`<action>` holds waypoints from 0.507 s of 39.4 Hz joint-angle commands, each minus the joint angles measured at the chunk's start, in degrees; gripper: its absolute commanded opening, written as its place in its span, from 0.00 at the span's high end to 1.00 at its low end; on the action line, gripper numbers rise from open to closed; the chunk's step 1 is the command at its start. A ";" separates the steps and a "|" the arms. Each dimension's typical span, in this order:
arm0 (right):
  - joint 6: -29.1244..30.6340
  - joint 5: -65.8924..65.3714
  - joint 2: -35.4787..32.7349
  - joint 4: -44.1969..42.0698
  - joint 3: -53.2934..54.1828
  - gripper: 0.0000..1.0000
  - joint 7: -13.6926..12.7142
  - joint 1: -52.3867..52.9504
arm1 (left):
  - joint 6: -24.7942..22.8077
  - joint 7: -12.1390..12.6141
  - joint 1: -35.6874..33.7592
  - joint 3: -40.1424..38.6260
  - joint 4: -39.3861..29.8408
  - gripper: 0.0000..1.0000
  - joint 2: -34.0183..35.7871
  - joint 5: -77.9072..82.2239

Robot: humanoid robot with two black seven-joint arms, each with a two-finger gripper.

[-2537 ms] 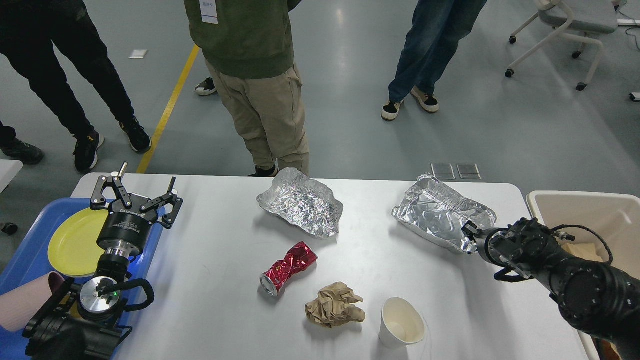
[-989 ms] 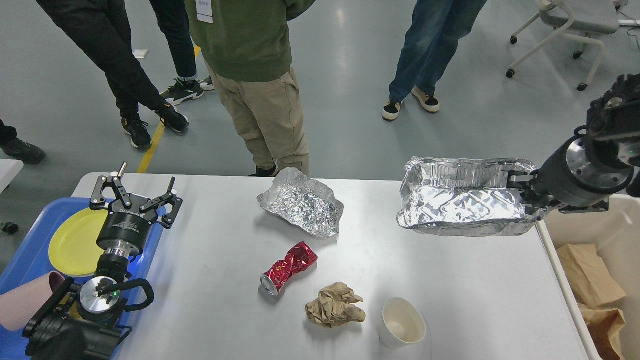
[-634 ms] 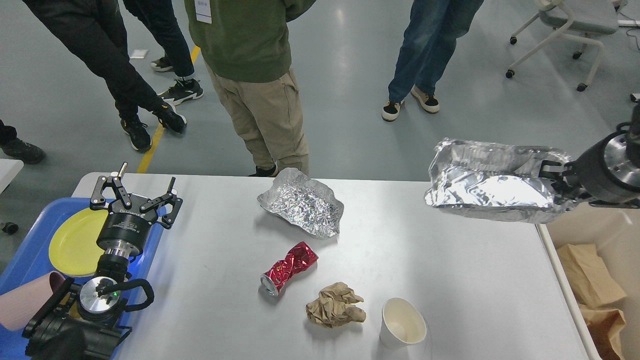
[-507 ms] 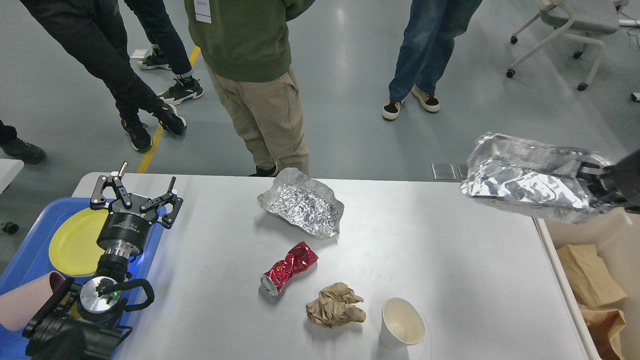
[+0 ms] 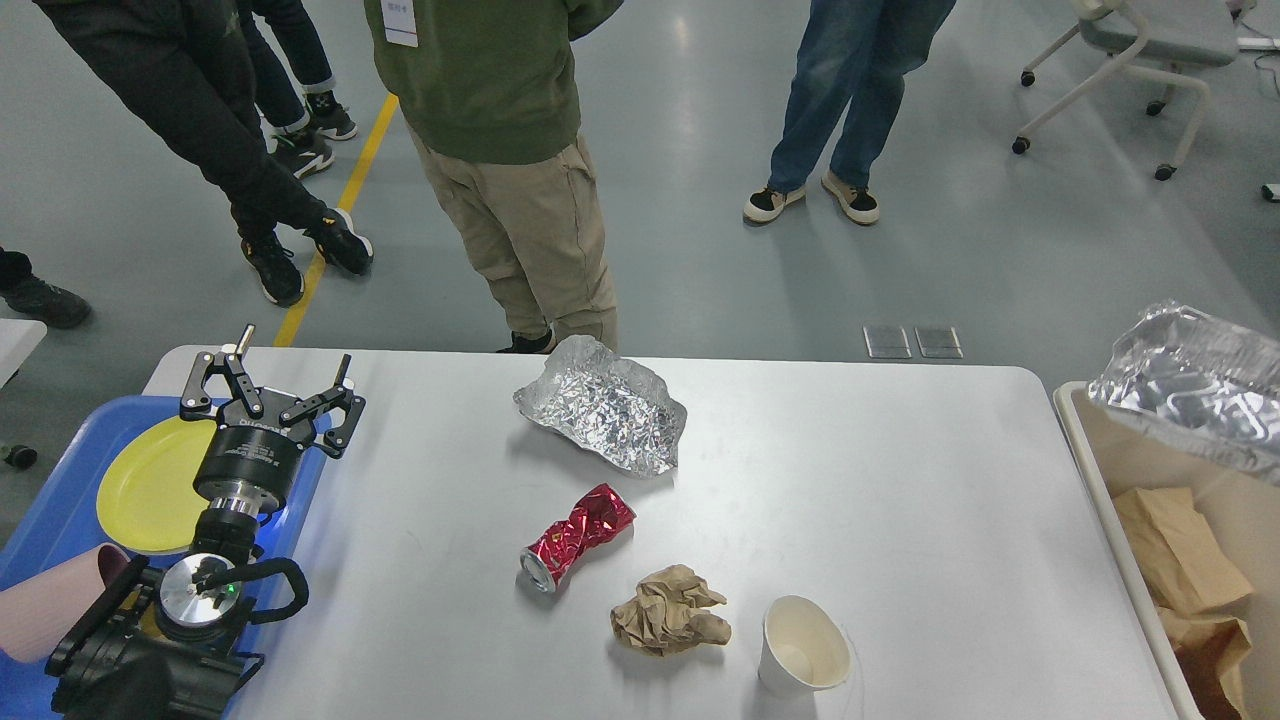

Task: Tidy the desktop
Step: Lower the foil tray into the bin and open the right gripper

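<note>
Crushed red can [image 5: 577, 536] (beside paper wad [image 5: 669, 622])

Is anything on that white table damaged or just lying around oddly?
Yes. A crushed red can lies on its side mid-desktop, beside a crumpled brown paper wad and behind it a crumpled foil sheet.

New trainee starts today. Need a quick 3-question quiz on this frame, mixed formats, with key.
1. True or false: the crushed red can stands upright on the desktop.
2. Multiple choice: where is the foil tray? A) flat on the desktop B) over the beige bin at the right edge of the view C) on the blue tray
3. Fill in: the left gripper hovers with its fingers ____, holding nothing.

Key
1. False. It lies on its side.
2. B. The right gripper is out of view, so what holds the foil tray cannot be seen.
3. Open.
</note>
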 commanded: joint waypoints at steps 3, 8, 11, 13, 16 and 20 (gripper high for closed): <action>-0.85 0.56 1.69 -15.94 11.10 1.00 -0.36 -17.44 | -0.01 0.00 0.00 0.00 0.00 0.04 0.03 0.00; -2.52 0.56 5.12 -24.64 17.43 1.00 -0.36 -26.76 | -0.01 0.00 0.00 0.00 0.00 0.04 0.03 0.00; -3.40 0.56 8.63 -32.37 21.30 1.00 -0.36 -33.61 | -0.01 0.00 0.00 0.00 0.00 0.04 0.03 0.00; -4.10 0.65 10.92 -36.59 22.62 1.00 -0.36 -37.13 | -0.01 0.00 0.00 0.00 0.00 0.04 0.03 0.00; -6.03 1.00 14.35 -42.40 24.03 1.00 -0.36 -42.75 | -0.01 0.00 0.00 0.00 0.00 0.04 0.03 0.00; -9.80 1.00 17.60 -45.31 26.66 1.00 -0.36 -47.24 | -0.01 0.00 0.00 0.00 0.00 0.04 0.03 0.00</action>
